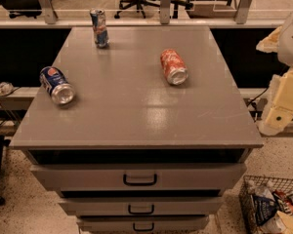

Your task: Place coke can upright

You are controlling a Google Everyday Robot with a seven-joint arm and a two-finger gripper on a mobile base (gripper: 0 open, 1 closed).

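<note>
The coke can (173, 66) is red-orange with white lettering and lies on its side on the grey cabinet top (136, 111), right of centre, its silver end facing the front. My gripper (277, 115) is at the end of the cream-coloured arm at the right edge of the view. It is off the cabinet's right side, well away from the can, and holds nothing that I can see.
A blue Pepsi can (56, 85) lies on its side near the left edge. A slim blue-and-silver can (99, 28) stands upright at the back. The cabinet has several drawers (139, 178) in front. A wire basket (273, 206) of packets sits on the floor at lower right.
</note>
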